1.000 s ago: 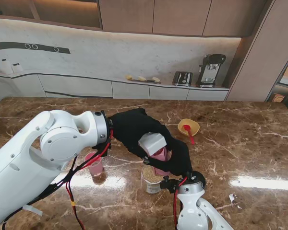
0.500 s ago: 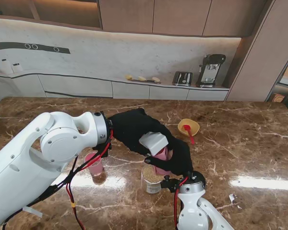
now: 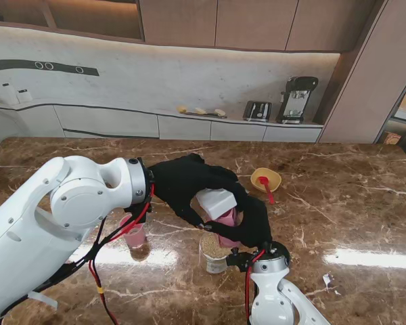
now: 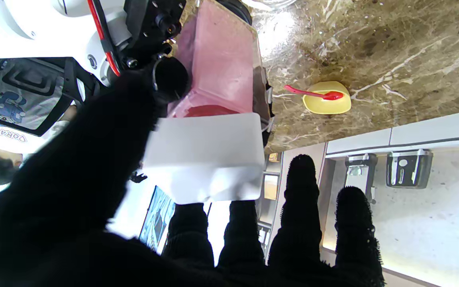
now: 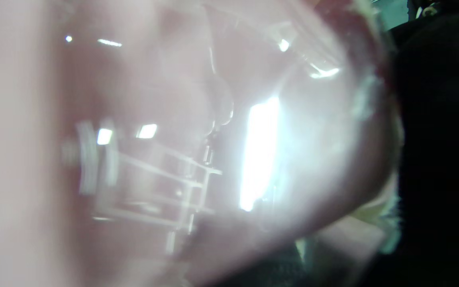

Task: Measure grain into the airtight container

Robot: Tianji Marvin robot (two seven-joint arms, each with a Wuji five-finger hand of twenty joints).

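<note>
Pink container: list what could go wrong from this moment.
1. The pink container is held by the right hand over the grain-filled cup; a bump could tip the cup and spill grain.
2. The left hand is opening around the white lid; it may slip off.
3. The right wrist view is filled by blurred pink plastic, so nothing can be checked from it.
</note>
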